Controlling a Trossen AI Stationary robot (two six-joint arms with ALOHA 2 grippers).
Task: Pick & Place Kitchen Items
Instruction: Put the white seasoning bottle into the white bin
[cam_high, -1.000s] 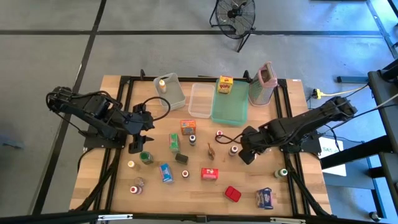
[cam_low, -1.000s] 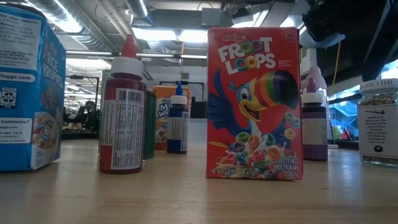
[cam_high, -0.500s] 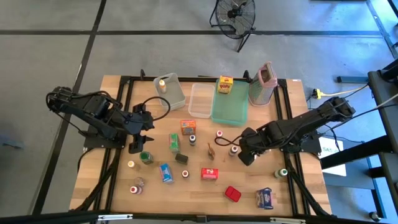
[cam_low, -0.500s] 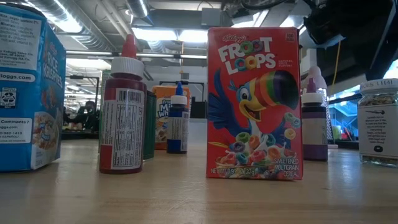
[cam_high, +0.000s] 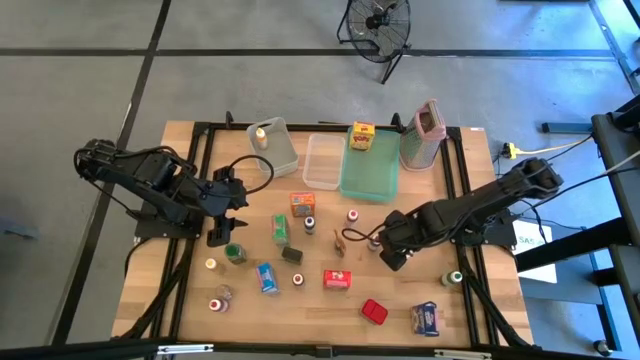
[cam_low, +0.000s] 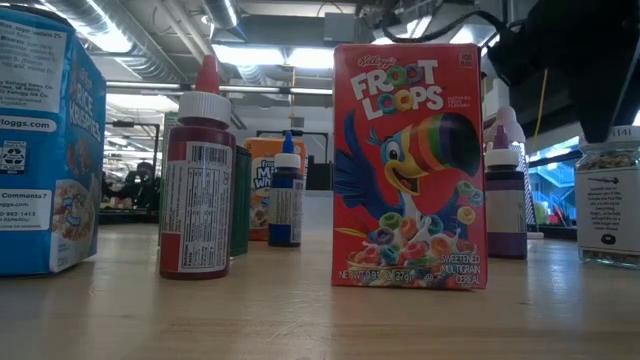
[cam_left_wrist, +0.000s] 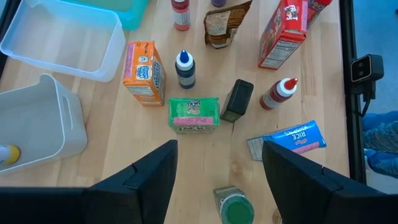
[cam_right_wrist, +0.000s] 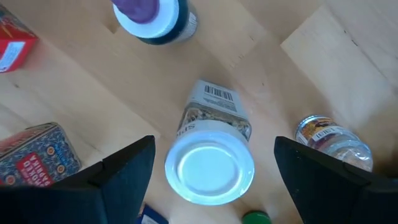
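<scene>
Right gripper (cam_right_wrist: 210, 165) hung open above a white-capped spice jar (cam_right_wrist: 210, 163); most kitchen items (cam_high: 337, 279) remained unsorted on the counter (cam_high: 300, 310), left gripper (cam_left_wrist: 214, 180) open

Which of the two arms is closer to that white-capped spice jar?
Right. The right gripper hangs open directly above the spice jar; the left gripper is far across the table, over a green-lidded jar.

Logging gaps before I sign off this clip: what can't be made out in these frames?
- Low view: the Froot Loops box blocks the items behind it; left gripper out of frame.
- High view: labels on the small bottles are too small to read.
- Right wrist view: the white-capped jar, seen from above, shows only part of its label.
</scene>
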